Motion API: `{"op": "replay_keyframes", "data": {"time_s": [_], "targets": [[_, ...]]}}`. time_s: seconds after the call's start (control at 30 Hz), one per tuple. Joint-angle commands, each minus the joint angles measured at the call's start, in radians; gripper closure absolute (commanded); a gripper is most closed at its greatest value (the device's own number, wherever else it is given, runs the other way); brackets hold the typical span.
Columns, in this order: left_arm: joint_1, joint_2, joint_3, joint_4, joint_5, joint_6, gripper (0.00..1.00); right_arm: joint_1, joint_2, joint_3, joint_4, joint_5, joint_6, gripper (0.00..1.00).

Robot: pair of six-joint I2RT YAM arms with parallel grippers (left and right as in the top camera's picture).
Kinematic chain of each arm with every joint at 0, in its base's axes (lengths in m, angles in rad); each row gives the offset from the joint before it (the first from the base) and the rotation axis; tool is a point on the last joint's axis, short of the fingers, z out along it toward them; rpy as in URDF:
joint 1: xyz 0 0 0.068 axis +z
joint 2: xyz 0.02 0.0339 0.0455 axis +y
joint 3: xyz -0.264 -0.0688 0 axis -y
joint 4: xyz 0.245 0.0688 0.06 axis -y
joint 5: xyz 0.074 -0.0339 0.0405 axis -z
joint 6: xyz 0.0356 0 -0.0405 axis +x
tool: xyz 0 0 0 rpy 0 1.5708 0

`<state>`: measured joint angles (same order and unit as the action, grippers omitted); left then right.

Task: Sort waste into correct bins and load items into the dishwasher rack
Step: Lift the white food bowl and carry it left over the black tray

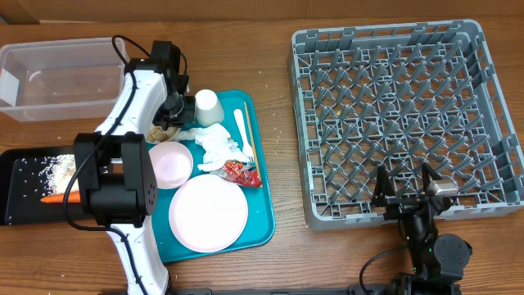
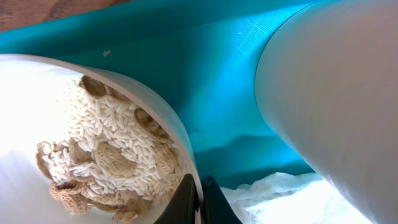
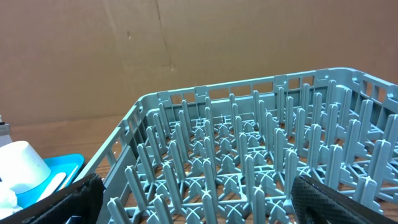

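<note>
My left gripper (image 1: 169, 121) is shut on the rim of a small white bowl (image 2: 25, 124) that holds beige food scraps and rice (image 2: 112, 155); the jaws (image 2: 200, 185) pinch its right edge. The bowl sits at the back left of the teal tray (image 1: 264, 221). Beside it are a white cup (image 1: 207, 106), crumpled tissue (image 1: 217, 141), a white fork (image 1: 243, 131), a chopstick (image 1: 250, 139) and a red wrapper (image 1: 237, 170). An orange carrot (image 1: 59, 197) lies in the black tray (image 1: 12, 192). My right gripper (image 1: 405, 199) is open and empty at the front edge of the grey rack (image 1: 405, 115).
A clear tub (image 1: 57, 78) stands at the back left. A pink bowl (image 1: 169, 162) and a pale round plate (image 1: 208, 211) lie on the teal tray. Rice is scattered in the black tray. The right wrist view shows the rack's pegs (image 3: 249, 155) and the cup (image 3: 22, 165).
</note>
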<state>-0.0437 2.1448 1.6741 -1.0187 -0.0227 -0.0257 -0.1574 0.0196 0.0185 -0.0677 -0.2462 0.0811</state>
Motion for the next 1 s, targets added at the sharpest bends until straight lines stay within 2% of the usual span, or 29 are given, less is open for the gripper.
{"op": "replay_keyframes", "data": {"time_s": [0.0,0.4,0.53,0.67,0.83,0.97], "targets": [[0.005,0.009,-0.009,-0.006,0.012,-0.004,0.96,-0.006,0.003,-0.010,0.007,0.010,-0.003,0.00],[0.005,-0.021,0.058,-0.076,0.029,-0.051,0.96,-0.006,0.003,-0.010,0.007,0.010,-0.003,0.00],[0.005,-0.051,0.146,-0.146,0.135,-0.054,0.96,-0.006,0.003,-0.010,0.007,0.010,-0.003,0.00],[0.005,-0.121,0.215,-0.182,0.214,-0.087,0.96,-0.006,0.003,-0.010,0.007,0.010,-0.003,0.00],[0.010,-0.219,0.236,-0.197,0.230,-0.089,0.96,-0.006,0.003,-0.010,0.007,0.010,-0.003,0.00],[0.064,-0.325,0.236,-0.249,0.297,-0.121,0.96,-0.006,0.003,-0.010,0.007,0.010,-0.003,0.00]]}}
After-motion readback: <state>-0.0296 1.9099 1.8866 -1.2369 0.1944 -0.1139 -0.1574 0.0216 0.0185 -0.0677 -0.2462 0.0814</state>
